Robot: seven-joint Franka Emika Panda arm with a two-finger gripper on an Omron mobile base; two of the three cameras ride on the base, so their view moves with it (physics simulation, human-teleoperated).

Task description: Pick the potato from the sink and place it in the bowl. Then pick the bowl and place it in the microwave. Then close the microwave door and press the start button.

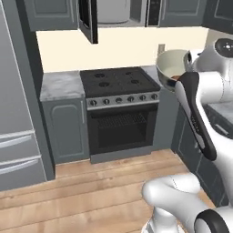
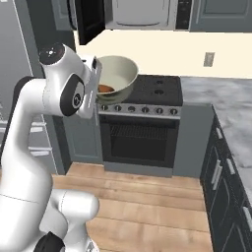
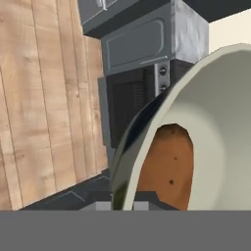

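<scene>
Bowl (image 2: 117, 78) up in air in front of stove (image 1: 119, 82), potato (image 2: 105, 88) inside, so I count first step done. Jaws clamped on bowl rim, I judge. Microwave (image 2: 142, 14) above, door (image 1: 88, 19) open. Left: bowl in, door shut, start pressed.

Base views flanking the stove (image 1: 119, 81); hand view against the bowl (image 3: 220, 122)
</scene>
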